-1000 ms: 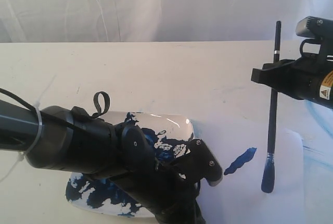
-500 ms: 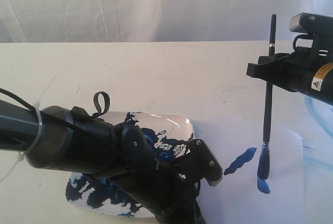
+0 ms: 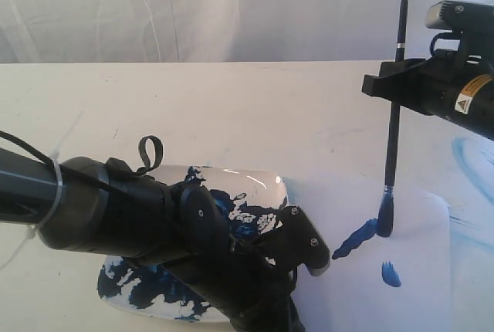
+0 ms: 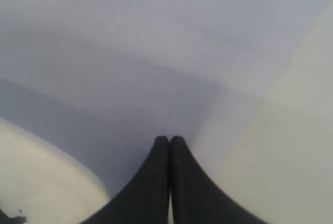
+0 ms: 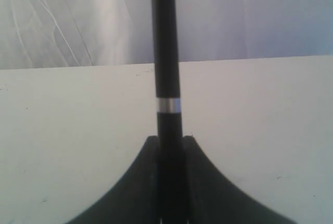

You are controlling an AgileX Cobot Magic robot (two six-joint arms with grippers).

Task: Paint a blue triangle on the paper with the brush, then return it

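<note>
Brush is pinched near-vertical by R gripper, bristles straight below jaws at one end of blue stroke on paper; L gripper seen shut, empty, by dish, so R judged nearer.

A white dish is lying flat on the cream table, just beside the tips of the left gripper and running back underneath it. Dark blue paint patches are covering much of its surface, while the far rim is staying bare and catching the light. Faint light-blue smears are curving across the table just below the right gripper. A white cloth backdrop is hanging in soft folds behind both grippers, beyond the table's far edge.
</note>
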